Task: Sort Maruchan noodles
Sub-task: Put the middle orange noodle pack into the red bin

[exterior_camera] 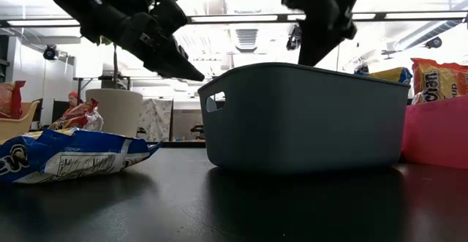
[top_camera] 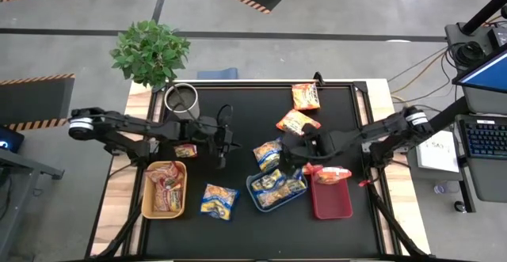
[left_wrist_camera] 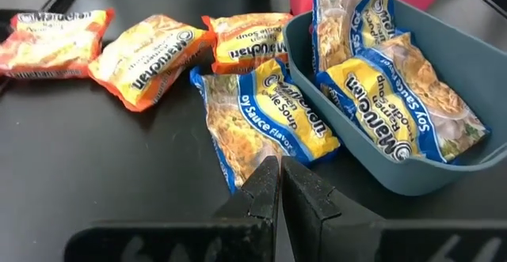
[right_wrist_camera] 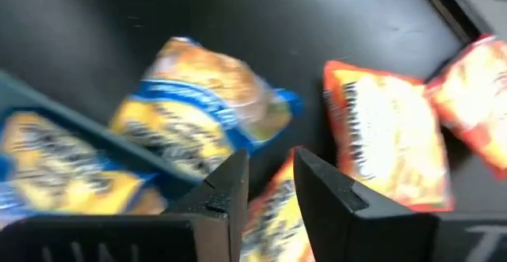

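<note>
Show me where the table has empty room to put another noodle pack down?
The biggest bare patch is the black tabletop on the near side of the trays. It is crowded around the blue tray, hemmed by the red tray, loose blue-and-yellow packets and the right claw.
</note>
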Controlling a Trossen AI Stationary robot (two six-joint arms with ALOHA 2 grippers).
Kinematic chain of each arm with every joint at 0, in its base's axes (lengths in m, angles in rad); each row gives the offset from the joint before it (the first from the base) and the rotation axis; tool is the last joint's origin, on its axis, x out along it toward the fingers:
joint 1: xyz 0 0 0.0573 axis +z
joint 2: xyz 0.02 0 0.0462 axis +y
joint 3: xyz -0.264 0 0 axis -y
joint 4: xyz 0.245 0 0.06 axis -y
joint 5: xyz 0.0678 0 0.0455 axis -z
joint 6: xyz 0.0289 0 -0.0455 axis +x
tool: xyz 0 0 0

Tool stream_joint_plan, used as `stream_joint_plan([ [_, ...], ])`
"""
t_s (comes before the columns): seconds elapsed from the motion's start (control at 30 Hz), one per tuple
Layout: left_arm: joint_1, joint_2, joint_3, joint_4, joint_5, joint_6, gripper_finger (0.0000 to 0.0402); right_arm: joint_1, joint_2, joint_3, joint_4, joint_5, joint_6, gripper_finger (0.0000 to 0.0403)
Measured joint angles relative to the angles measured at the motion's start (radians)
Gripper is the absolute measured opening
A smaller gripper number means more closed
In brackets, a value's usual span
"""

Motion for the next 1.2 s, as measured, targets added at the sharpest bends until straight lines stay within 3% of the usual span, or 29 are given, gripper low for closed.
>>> stream_joint_plan([
  [0.23, 0.000, 0.005, 0.000, 0.001, 0.000, -0.026, 0.0000, -0.136, -0.040, -0.105, 0.056, -0.002, -0.160, 0.0062],
  [0.47, 0.000, 0.005, 0.000, 0.028, 0.000, -0.017, 0.0000, -0.323, -0.145, -0.329, 0.187, -0.020, -0.207, 0.0038],
  [0.73, 0.000, 0.004, 0.007, 0.055, -0.015, 0.028, 0.0000, -0.512, -0.156, -0.528, 0.391, -0.200, -0.151, 0.0014],
  [0.87, 0.000, 0.004, 0.025, 0.058, -0.016, 0.058, 0.0000, -0.521, -0.122, -0.549, 0.559, -0.293, -0.169, 0.0009],
  [1.03, 0.002, 0.004, 0.051, 0.057, -0.020, 0.141, 0.0000, -0.490, -0.086, -0.540, 0.939, -0.530, -0.286, 0.0009],
  [1.2, 0.011, 0.007, 0.075, 0.060, -0.028, 0.192, 0.0000, -0.501, -0.139, -0.492, 0.977, -0.579, -0.364, 0.0009],
])
